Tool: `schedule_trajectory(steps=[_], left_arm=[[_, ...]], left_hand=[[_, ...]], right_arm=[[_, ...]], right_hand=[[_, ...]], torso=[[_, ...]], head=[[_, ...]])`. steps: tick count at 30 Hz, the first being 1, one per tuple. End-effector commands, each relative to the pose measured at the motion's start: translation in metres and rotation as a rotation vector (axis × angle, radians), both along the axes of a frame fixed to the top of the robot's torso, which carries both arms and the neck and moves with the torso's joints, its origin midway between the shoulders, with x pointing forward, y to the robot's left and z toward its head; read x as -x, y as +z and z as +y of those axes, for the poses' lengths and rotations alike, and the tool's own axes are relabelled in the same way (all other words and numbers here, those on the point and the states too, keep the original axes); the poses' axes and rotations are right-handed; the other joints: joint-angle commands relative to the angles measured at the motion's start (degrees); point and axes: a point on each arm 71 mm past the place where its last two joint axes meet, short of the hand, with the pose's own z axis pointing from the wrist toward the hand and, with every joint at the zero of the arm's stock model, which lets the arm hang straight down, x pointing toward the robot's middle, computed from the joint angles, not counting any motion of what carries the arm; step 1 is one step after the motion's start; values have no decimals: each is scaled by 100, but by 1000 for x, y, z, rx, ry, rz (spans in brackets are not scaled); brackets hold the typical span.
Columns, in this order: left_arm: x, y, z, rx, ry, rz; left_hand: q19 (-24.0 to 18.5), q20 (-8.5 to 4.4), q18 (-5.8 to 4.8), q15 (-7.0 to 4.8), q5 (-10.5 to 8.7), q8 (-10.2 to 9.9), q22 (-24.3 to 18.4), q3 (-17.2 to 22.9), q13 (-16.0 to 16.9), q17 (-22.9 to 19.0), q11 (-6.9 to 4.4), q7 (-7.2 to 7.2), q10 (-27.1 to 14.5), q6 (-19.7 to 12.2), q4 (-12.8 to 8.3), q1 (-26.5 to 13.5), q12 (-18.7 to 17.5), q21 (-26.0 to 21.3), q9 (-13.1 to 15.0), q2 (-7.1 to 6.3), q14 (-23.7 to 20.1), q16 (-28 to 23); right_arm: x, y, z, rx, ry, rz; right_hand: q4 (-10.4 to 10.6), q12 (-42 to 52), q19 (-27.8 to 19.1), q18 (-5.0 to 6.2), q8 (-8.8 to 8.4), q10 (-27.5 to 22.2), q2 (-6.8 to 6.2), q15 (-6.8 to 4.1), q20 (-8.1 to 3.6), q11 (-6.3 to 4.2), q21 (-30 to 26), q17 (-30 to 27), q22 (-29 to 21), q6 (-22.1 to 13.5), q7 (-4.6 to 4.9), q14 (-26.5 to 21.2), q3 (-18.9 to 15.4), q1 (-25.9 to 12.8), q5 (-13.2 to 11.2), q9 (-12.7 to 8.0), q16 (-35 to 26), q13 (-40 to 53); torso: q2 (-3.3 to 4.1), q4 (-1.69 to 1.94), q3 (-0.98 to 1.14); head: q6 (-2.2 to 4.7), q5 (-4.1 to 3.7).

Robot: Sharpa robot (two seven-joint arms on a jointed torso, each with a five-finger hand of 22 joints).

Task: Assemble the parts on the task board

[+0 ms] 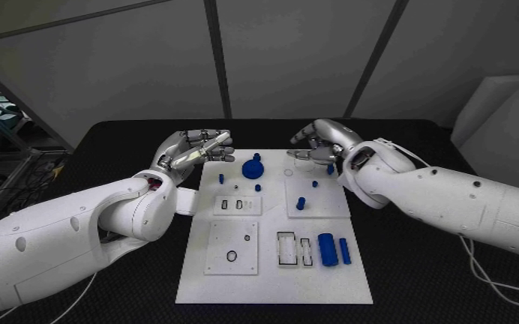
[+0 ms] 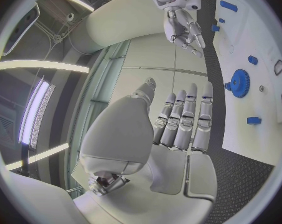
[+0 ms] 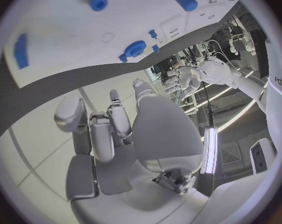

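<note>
Both hands empty: left hand (image 1: 195, 149) open, right hand (image 1: 321, 141) loosely curled, over the far edge of the task board (image 1: 271, 283). Gear (image 1: 252, 168) seated; cylinders (image 1: 334, 250) loose near right. Assembly judged early.

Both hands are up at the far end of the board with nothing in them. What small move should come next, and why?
Probably lower the right hand onto the small blue part just beneath it on the task board. That hand hangs above the board's far right corner holding nothing, and the left hand is open, over the board's far left corner.
</note>
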Motion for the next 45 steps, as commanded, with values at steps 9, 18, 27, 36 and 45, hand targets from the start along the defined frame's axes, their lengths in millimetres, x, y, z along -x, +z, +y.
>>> schedule_trajectory(steps=[9,18,27,36,45], left_arm=[[-4,-1,3,-4,1,-10],[-6,-2,2,-4,0,-9],[-8,-3,3,-4,3,-11],[-9,-3,3,-4,4,-12],[-9,-3,3,-4,4,-12]], left_hand=[[-48,1,262,2,-8,-26,-9,-4,4,18,4,119,-24,-20,-39,-28,-10,-44,0,45,-26,-25],[-52,2,263,2,-8,-24,-10,-3,5,20,3,117,-20,-15,-42,-26,-8,-45,1,47,-24,-26],[-52,2,263,2,-8,-24,-10,-3,5,20,3,117,-20,-15,-42,-26,-8,-45,1,47,-24,-26],[-59,3,264,0,-6,-24,-11,1,5,23,1,115,-15,-11,-52,-18,-7,-45,2,52,-21,-30],[-59,3,264,0,-6,-24,-11,1,5,23,1,115,-15,-11,-52,-18,-7,-45,2,52,-21,-30]], right_arm=[[-2,-5,-66,-134,-22,135],[-7,-17,-81,-79,-30,155],[-9,-29,-80,-46,-24,209],[-9,-36,-81,-35,-27,227],[-11,-38,-82,-20,-35,233]], right_hand=[[-484,-176,-184,7,-32,-119,-98,-60,-26,-47,-176,1029,-223,74,-31,499,-112,725,-404,-9,-122,-130],[-595,-219,-199,11,-55,-144,-90,-71,-38,-57,-196,1027,-247,14,-39,500,-144,873,-415,-20,-127,-163],[-608,-258,-222,17,-65,-174,-100,-67,-36,-51,-222,1013,-286,-135,-36,497,-226,854,-488,-29,-136,-198],[-602,-240,-214,13,-52,-163,-90,-63,-35,-42,-215,1041,-271,-131,-23,504,-245,838,-499,-23,-123,-177],[-607,-204,-188,6,29,-139,27,-46,-21,-27,-195,1073,-232,40,-5,513,-276,850,-491,9,-109,-141]], torso=[[-64,-83,44],[-55,-70,16],[-51,-74,12],[-60,-73,14],[-61,-68,20]], head=[[14,-23],[4,-108],[-39,-114],[-85,-122],[-104,-114]])
